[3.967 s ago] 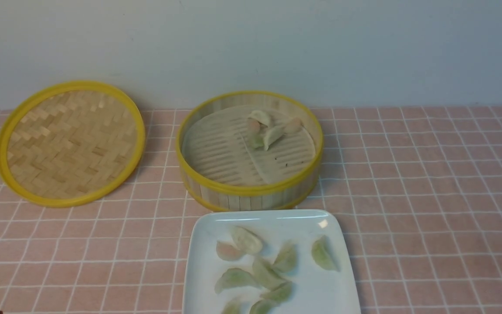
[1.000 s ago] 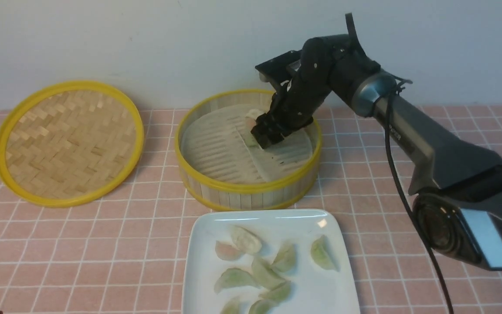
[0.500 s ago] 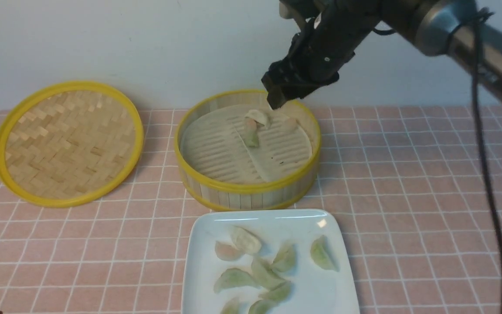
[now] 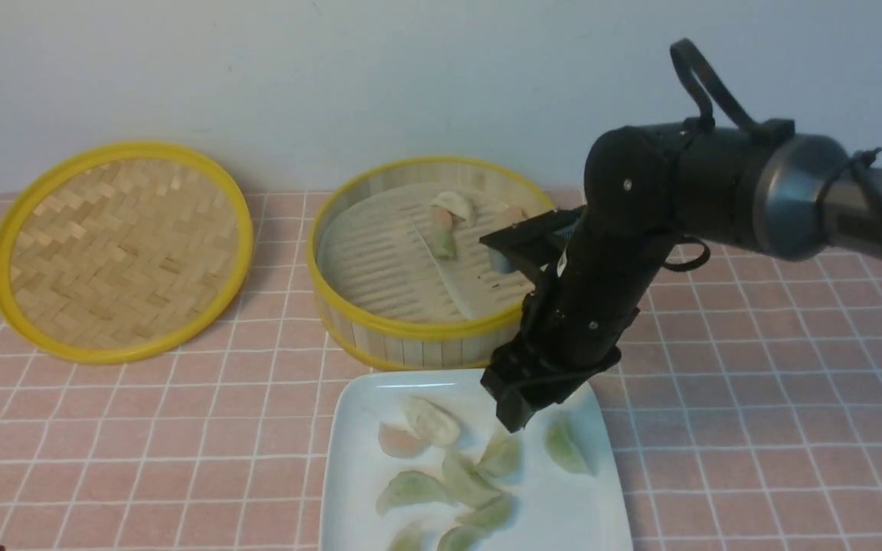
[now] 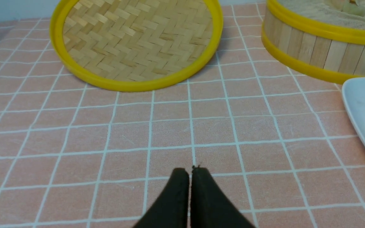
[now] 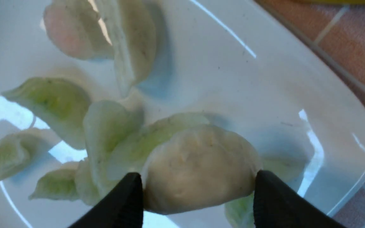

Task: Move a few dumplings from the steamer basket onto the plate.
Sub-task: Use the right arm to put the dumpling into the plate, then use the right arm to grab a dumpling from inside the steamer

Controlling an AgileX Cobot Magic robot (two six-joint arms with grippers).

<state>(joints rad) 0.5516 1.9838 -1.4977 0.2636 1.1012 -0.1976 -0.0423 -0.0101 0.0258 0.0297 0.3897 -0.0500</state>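
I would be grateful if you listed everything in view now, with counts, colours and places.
lid: one, tan with yellow rim, left of the basket
basket: one, bamboo with yellow rims, behind the plate
dumplings in basket: several, whitish, pinkish, green
plate: one, white, before the basket
dumplings on plate: several, mostly green
held dumpling: one, whitish, above the plate
tabletop: one, pink with white grid
wall: one, pale, behind
left pincer: one, black, shut
right pincer: one, black, gripping the held dumpling

The front camera looked forward and down from between the arms, farthest back. The left wrist camera faced the lid across the counter; the right hung close above the plate, which all three shared.
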